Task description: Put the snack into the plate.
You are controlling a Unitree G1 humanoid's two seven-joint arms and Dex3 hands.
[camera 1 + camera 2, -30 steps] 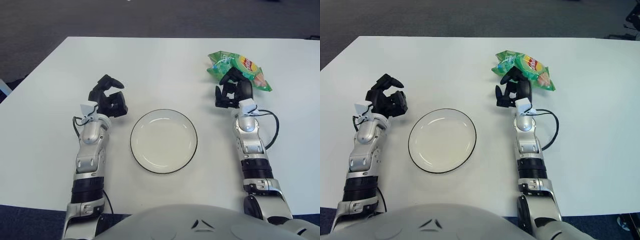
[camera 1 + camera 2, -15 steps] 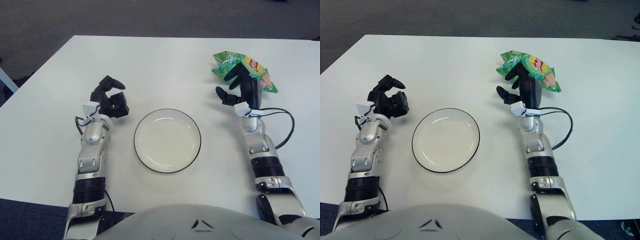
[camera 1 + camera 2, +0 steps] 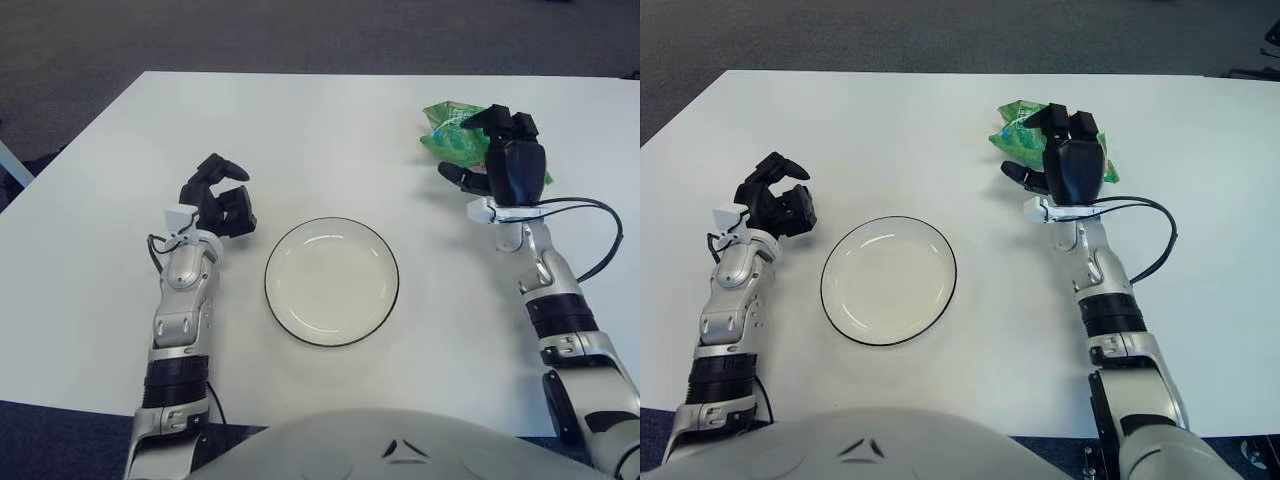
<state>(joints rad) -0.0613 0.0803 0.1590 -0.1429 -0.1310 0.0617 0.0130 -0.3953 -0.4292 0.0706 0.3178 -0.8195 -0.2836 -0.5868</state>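
The snack, a green crisp bag (image 3: 448,135), lies on the white table at the right rear. My right hand (image 3: 474,146) is laid over it and hides most of it; the fingers (image 3: 503,120) drape over the bag's far side and the thumb (image 3: 456,176) sticks out along its near left edge, not clamped. The bag still sits on the table. A white plate with a black rim (image 3: 331,285) lies empty in the middle. My left hand (image 3: 222,190) shows left of the plate, fingers loosely curled, holding nothing.
The white table (image 3: 300,120) ends at a dark floor behind and on the left. A black cable (image 3: 612,240) loops out from my right wrist over the table at the right.
My right hand has moved back and to the right, from the bag's near side to on top of it, with the fingers now reaching over it. The left arm has not moved.
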